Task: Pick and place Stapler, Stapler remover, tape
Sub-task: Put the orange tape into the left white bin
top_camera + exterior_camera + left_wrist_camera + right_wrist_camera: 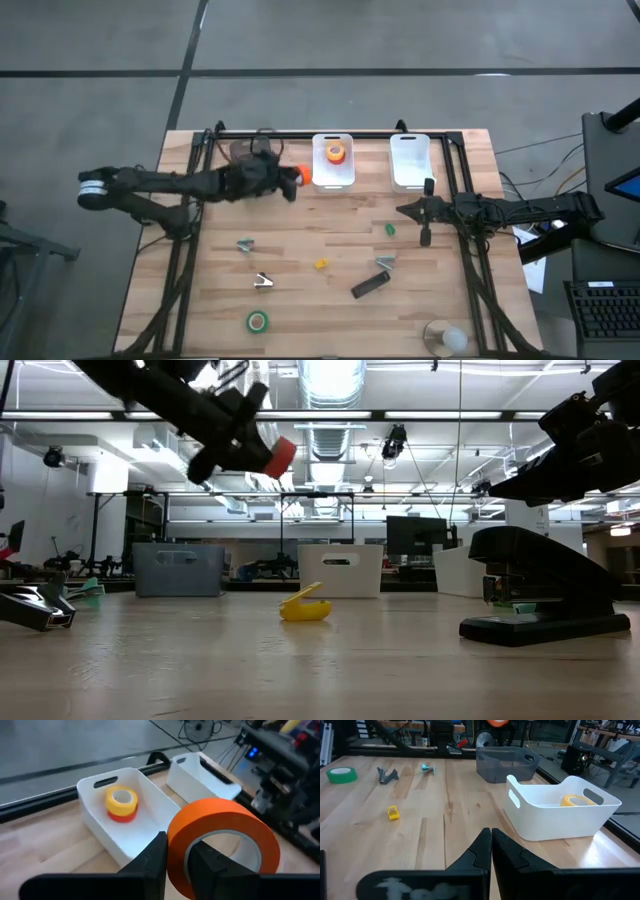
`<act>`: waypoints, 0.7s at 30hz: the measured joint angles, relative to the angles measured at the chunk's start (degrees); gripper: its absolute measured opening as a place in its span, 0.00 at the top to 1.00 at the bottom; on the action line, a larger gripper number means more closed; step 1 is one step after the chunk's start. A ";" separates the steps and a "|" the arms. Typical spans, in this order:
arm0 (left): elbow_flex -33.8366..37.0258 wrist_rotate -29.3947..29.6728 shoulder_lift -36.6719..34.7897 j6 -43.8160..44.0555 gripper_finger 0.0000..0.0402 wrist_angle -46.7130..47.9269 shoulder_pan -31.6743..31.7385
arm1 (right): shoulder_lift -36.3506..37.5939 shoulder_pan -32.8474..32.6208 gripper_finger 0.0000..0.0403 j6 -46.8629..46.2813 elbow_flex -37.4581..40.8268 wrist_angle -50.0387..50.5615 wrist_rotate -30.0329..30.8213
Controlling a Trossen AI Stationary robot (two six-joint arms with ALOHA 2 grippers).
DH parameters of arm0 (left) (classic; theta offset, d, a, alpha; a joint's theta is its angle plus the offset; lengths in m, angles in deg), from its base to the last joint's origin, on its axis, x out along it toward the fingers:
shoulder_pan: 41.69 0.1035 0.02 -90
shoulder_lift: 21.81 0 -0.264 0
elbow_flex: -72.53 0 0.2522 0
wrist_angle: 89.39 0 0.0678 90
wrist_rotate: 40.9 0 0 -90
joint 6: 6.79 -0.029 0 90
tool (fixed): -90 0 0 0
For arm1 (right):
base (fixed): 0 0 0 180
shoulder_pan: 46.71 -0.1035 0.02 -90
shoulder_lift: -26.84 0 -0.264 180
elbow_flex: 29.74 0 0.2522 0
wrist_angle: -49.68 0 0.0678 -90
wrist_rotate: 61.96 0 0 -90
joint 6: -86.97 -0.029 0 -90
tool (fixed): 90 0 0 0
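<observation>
My left gripper (177, 852) hangs in the air beside the middle white bin (100, 827), shut on an orange tape roll (225, 837); the high view shows the gripper (290, 183) just left of that bin (333, 178). In the bin, a yellow roll (121, 797) is stacked on a red one. The black stapler (370, 285) lies flat on the near right part of the table. A green tape roll (258, 321) lies flat near the near edge. My right gripper (491, 837) is shut on nothing and hovers at the table's right (408, 210). My left gripper holds the orange roll by its ring wall (175, 840), one finger (210, 865) inside the open centre and the other finger (150, 860) outside. The roll is lifted clear of the table and stands on edge in the hold (280, 455).
An empty white bin (410, 160) stands right of the middle one, and a grey bin (505, 762) left of it. Small silvery claw pieces (262, 282), (385, 262), (246, 243), a green bit (390, 229) and a yellow bit (321, 265) are scattered mid-table. A black frame borders the table.
</observation>
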 joint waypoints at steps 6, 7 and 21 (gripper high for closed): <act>-3.56 -10.37 8.41 -0.25 0.85 -4.61 7.30 | 0.00 0.01 0.98 -0.01 0.00 0.00 0.01; -4.98 -11.52 10.04 -0.55 0.85 -4.55 7.85 | 0.00 0.00 0.98 0.04 0.00 0.00 0.00; -31.65 -18.19 31.97 -8.70 0.84 17.73 12.52 | 0.00 0.00 0.98 -0.47 0.00 0.00 -0.02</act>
